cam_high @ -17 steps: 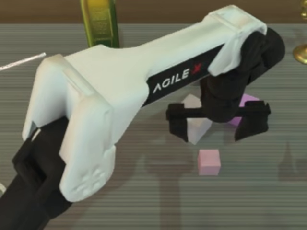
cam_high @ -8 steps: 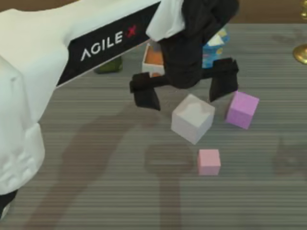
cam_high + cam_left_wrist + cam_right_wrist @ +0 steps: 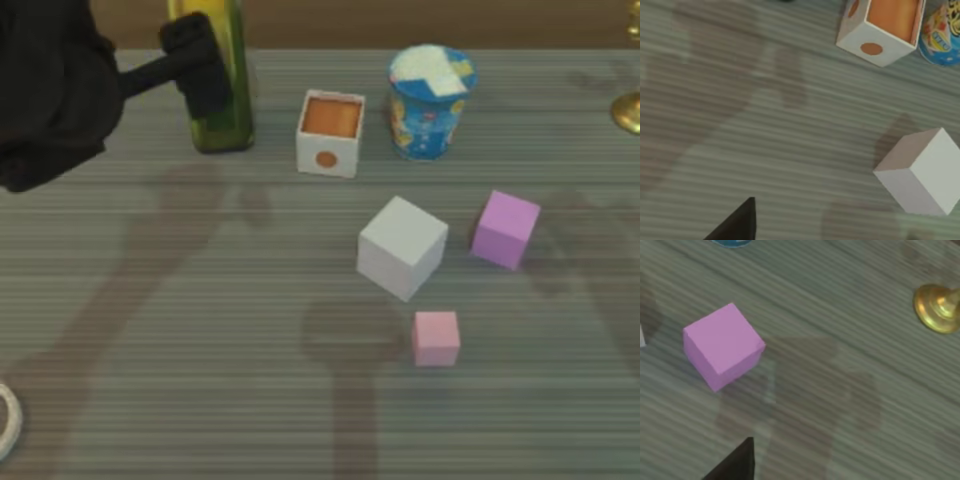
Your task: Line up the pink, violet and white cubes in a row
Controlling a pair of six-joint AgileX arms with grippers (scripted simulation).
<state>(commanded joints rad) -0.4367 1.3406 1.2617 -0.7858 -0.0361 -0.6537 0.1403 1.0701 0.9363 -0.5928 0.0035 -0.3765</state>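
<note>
While our left gripper (image 3: 195,70) is hanging far left with fingers whose state we cannot tell, we are judging the violet cube (image 3: 505,229), rightmost and near the white cube (image 3: 402,246), nearer our unseen right arm.

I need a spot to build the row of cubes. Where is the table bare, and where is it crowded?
Bare: the wide stretch left of the large white cube and below the green bottle, and the near strip below the small pale pink cube. Crowded: the middle right, where the violet cube sits close by, and the far edge with the orange-topped white box and blue cup.
</note>
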